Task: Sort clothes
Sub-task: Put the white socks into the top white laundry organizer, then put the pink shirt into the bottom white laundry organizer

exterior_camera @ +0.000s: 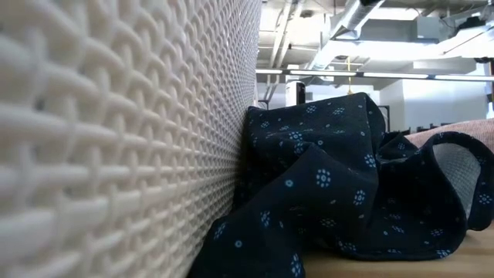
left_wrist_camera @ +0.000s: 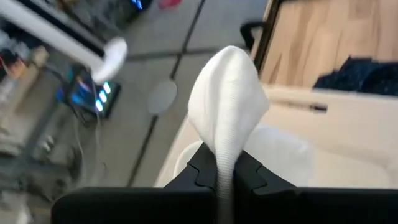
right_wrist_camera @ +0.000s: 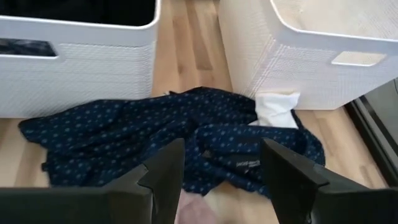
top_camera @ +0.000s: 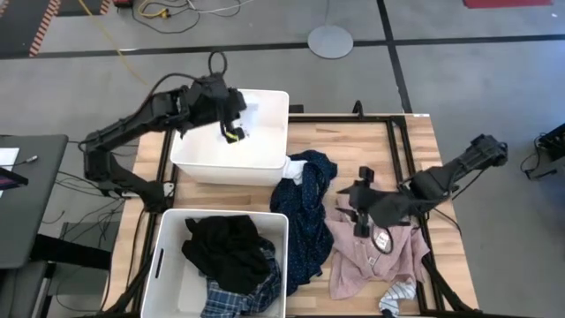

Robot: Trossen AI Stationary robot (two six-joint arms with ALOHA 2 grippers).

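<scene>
Revealing a clamped white sock (left_wrist_camera: 227,99): left wrist.

A lab or workshop – grey taped floor (top_camera: 265,71), loose cables (top_camera: 159,11), ceiling ducts (exterior_camera: 347,23)

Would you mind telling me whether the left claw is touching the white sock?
Touching. The left wrist view shows the left claw shut on the white sock, the fabric pinched between its fingers.

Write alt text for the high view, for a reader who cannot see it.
The left gripper holds a white sock above the far white bin. The open right gripper hovers over a pale pink shirt, beside a navy dotted garment. The near bin holds black and plaid clothes.
</scene>
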